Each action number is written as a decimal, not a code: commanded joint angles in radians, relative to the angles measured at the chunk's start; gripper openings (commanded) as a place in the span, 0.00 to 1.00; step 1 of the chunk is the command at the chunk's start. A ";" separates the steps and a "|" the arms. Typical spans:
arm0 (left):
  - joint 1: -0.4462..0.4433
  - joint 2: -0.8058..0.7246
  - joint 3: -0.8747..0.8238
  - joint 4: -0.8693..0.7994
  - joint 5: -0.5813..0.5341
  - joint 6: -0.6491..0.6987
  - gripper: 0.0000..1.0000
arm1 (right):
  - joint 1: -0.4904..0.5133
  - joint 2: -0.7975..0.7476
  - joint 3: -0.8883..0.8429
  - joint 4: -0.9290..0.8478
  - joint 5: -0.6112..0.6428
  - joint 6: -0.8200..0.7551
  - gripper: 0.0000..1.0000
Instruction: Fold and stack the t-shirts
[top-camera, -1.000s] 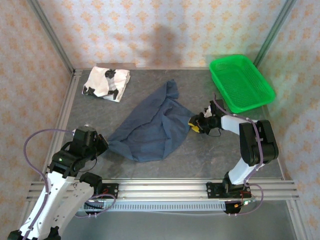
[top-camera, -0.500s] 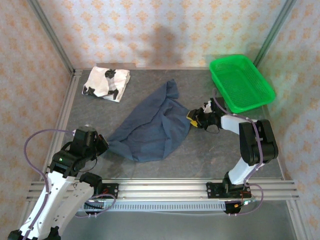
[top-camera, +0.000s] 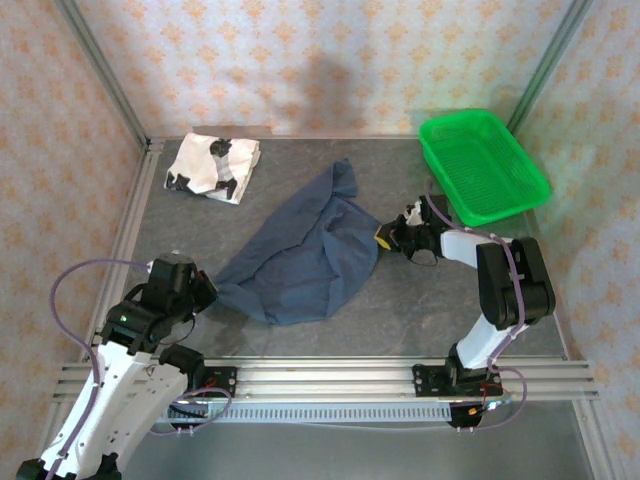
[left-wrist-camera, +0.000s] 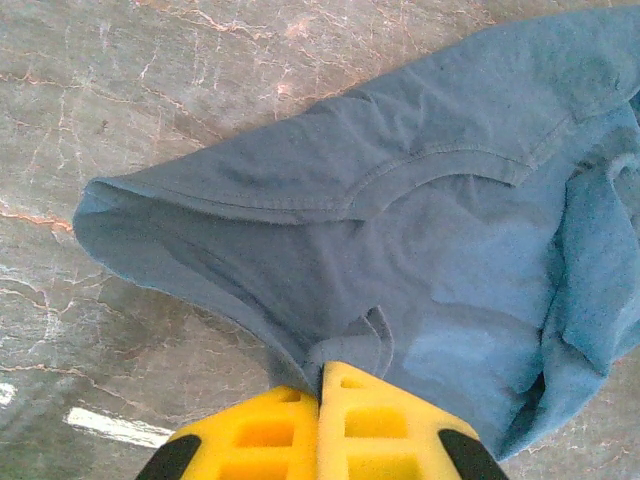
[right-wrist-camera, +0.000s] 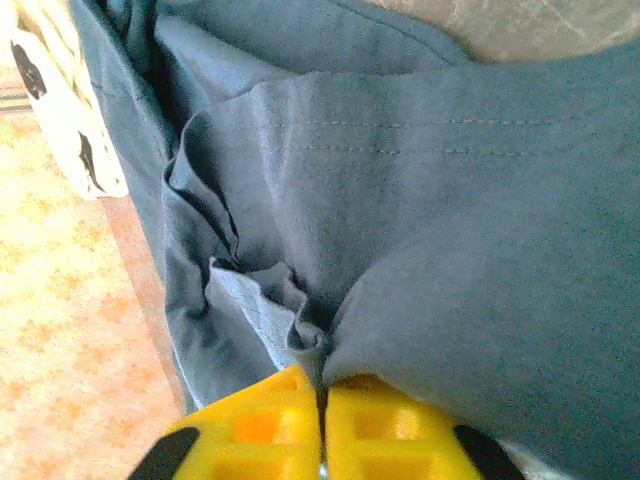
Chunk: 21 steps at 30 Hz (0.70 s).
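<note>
The navy shirt (top-camera: 300, 262) lies crumpled mid counter (top-camera: 420, 310). The left claw (left-wrist-camera: 320, 395) pinches its 8 o'clock corner and the right claw (right-wrist-camera: 322, 398) its 3 o'clock edge (thin bites). I think a hard pull may slip one.

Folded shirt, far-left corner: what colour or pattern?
The folded shirt is white with black printed patches, clearest in the top external view.

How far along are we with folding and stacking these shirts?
Done: the white printed t-shirt lies folded at the far left corner of the table. In hand: the navy t-shirt lies rumpled mid-table, the left gripper shut on its near-left edge, the right gripper shut on its right edge. Left: fold the navy one, then stack the two shirts, which lie apart.
</note>
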<state>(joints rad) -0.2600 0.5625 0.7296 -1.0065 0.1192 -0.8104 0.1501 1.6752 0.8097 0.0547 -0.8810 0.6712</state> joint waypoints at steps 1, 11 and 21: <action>0.000 -0.018 -0.005 -0.021 -0.024 0.001 0.00 | 0.008 -0.027 -0.006 0.039 -0.013 0.020 0.00; 0.000 -0.036 0.082 -0.056 -0.062 -0.001 0.00 | -0.039 -0.352 0.036 -0.364 0.035 -0.048 0.00; 0.002 0.039 0.189 -0.032 -0.076 0.026 0.00 | -0.076 -0.541 0.015 -0.855 0.149 -0.164 0.00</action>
<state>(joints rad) -0.2600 0.5858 0.8837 -1.0367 0.0841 -0.8059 0.0757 1.1923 0.8650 -0.5961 -0.7841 0.5545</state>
